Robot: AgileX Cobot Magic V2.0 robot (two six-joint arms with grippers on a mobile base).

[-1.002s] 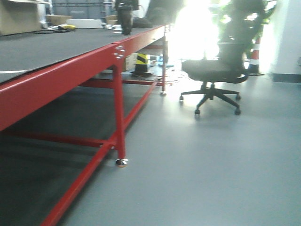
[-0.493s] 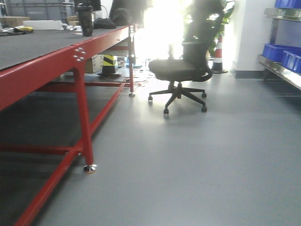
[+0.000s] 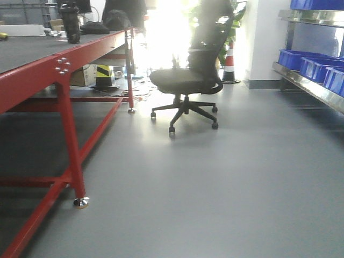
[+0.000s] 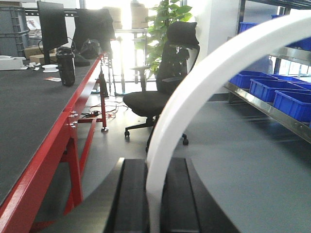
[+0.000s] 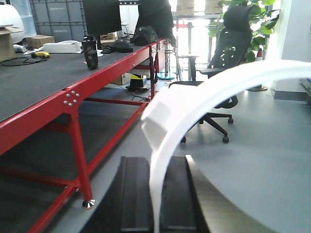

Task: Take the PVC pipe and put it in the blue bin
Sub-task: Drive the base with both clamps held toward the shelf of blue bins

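Note:
In the left wrist view, a white curved PVC pipe (image 4: 204, 82) rises from between two black fingers (image 4: 133, 194) and arches up to the right; my left gripper (image 4: 154, 167) is shut on it. My right gripper (image 5: 156, 165) is likewise shut on a white curved PVC pipe (image 5: 214, 92), which carries a blocky fitting (image 5: 158, 114) near the jaws. Whether this is one pipe or two, I cannot tell. Blue bins (image 3: 294, 56) sit on a metal shelf (image 3: 309, 86) at the right, and the left wrist view shows blue bins (image 4: 291, 103) there too. Neither gripper appears in the front view.
A long red-framed table (image 3: 62, 88) with a dark top runs along the left, a black bottle (image 3: 70, 24) standing on it. A black office chair (image 3: 185, 80) is ahead on the grey floor (image 3: 215, 183). A striped cone (image 3: 230, 62) stands by the far wall.
The front view has swung right: the red table and chair slid left in frame, and the shelf with blue bins has come into view at the right.

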